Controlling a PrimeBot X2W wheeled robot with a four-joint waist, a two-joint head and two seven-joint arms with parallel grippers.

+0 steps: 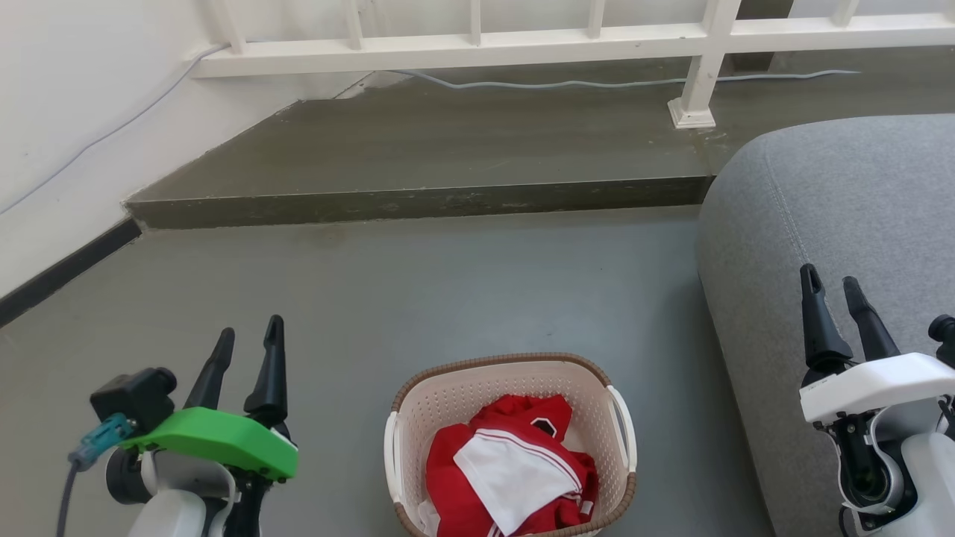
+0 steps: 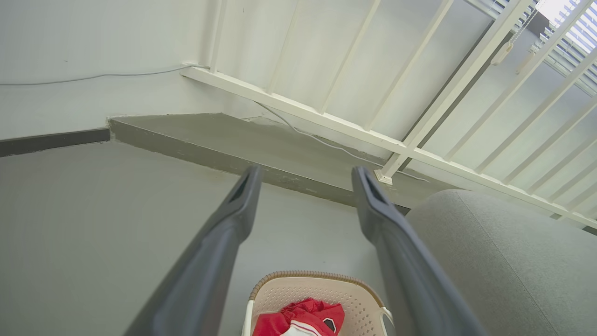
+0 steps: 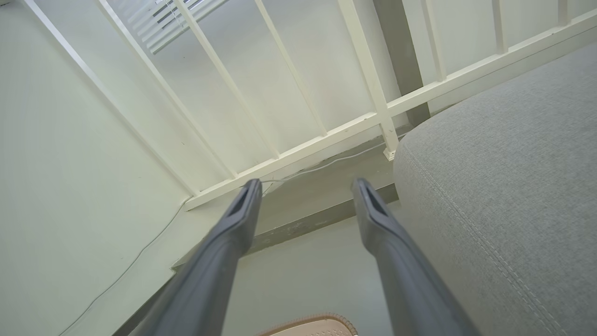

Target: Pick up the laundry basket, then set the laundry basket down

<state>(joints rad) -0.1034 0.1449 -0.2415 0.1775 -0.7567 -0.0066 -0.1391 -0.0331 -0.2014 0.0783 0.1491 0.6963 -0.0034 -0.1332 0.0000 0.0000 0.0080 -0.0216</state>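
Laundry basket point(image 1: 448, 403) on grey floor point(image 1: 462, 283), low centre of head view, between two arms, neither touching it. Near edge cut off by frame. Red and white clothes point(image 1: 515, 470) heaped inside, hiding basket bottom. Right wrist view catches sliver of brown rim at bottom edge. Left gripper point(image 1: 251, 328) left of basket, jaws apart, nothing between. Right gripper point(image 1: 830, 277) jaws apart too, empty, in front of grey sofa point(image 1: 843, 209), which crowds basket's right side. Beyond: raised step point(image 1: 418, 201), white railing point(image 1: 477, 48), cable point(image 1: 597, 83) trailing along step.

Perforated plastic laundry basket point(image 1: 455, 403), soft cloth garments point(image 1: 515, 470), grey floor point(image 1: 448, 283) (matt, smooth)
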